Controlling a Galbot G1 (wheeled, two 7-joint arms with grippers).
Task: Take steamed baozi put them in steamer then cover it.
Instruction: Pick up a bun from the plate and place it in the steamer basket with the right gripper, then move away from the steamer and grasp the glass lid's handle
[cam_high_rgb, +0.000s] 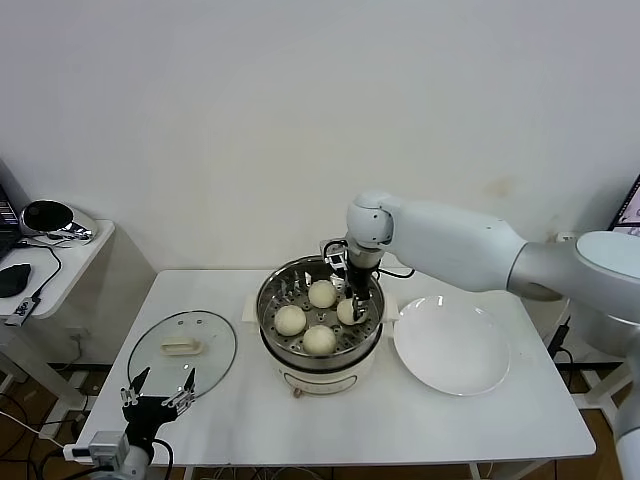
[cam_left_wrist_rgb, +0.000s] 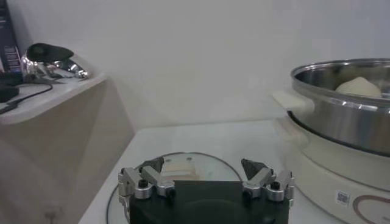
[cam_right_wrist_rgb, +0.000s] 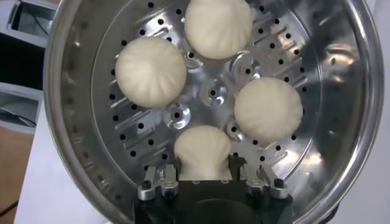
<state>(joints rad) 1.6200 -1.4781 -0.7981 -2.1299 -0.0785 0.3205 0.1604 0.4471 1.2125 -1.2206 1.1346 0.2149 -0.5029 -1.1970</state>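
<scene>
The steamer (cam_high_rgb: 268, 300) stands mid-table, a shiny pot on a cream base. Four cream-white baozi lie on its perforated tray (cam_right_wrist_rgb: 91, 140). Three lie free (cam_right_wrist_rgb: 150, 72) (cam_right_wrist_rgb: 218, 25) (cam_right_wrist_rgb: 268, 109). My right gripper (cam_high_rgb: 352, 300) reaches down inside the pot at its right side. It is partly open around the fourth baozi (cam_right_wrist_rgb: 202, 152), which sits loosely between the fingers and rests on the tray. My left gripper (cam_high_rgb: 158, 392) is open and empty at the table's front left, just in front of the glass lid (cam_high_rgb: 182, 350). The steamer also shows in the left wrist view (cam_left_wrist_rgb: 341, 115).
An empty white plate (cam_high_rgb: 452, 348) lies right of the steamer. The glass lid with its cream handle lies flat left of the steamer. A side table (cam_high_rgb: 60, 255) with cables and a dark object stands at the far left.
</scene>
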